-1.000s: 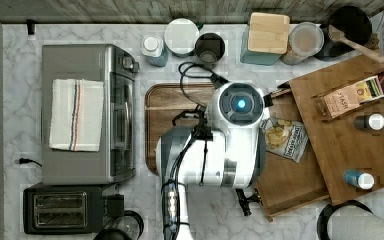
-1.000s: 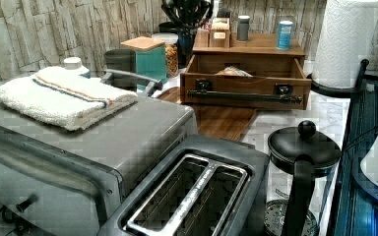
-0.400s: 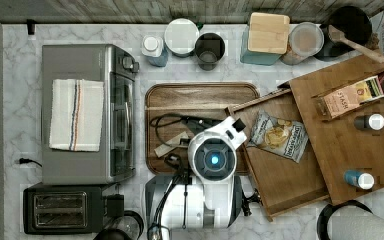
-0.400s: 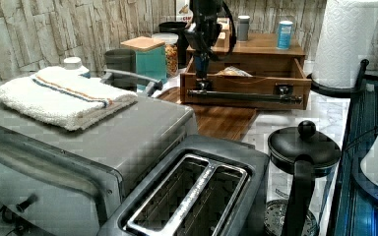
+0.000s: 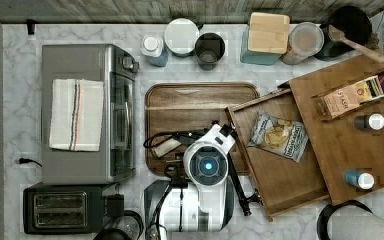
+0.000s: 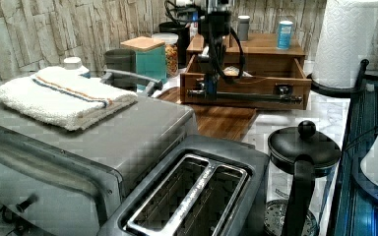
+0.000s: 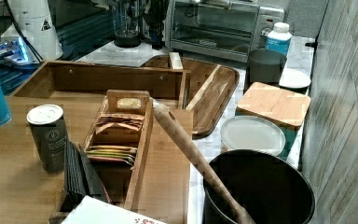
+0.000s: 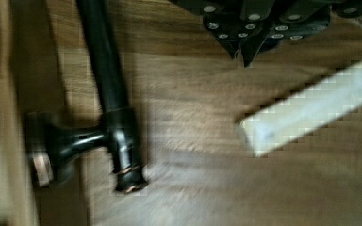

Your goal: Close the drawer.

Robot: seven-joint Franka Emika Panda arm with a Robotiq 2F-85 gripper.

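Observation:
The drawer [image 5: 280, 155] stands pulled out from under the bamboo top panel [image 5: 350, 125], with a chip bag [image 5: 277, 135] lying in it. Its front wall carries a black bar handle [image 6: 248, 96], also seen in the wrist view as handle [image 8: 106, 89]. My gripper [image 6: 208, 90] hangs low in front of the drawer front's left end in the left view, over the walnut tray [image 5: 180, 100]. In the wrist view the gripper [image 8: 243, 57] is shut with nothing in it, beside the handle and apart from it. The arm's wrist [image 5: 207, 165] covers the gripper in the top view.
A white block [image 8: 306, 108] lies on the walnut tray near the gripper. A toaster oven [image 5: 87, 112] with a towel and a toaster [image 5: 62, 207] fill the top view's left. Jars and canisters [image 5: 267, 37] line the back. A French press [image 6: 302, 147] and paper towel roll [image 6: 347, 42] stand nearby.
The arm has swung away from the drawer's back corner toward the top view's bottom. In the left view it has dropped in front of the drawer's handle end.

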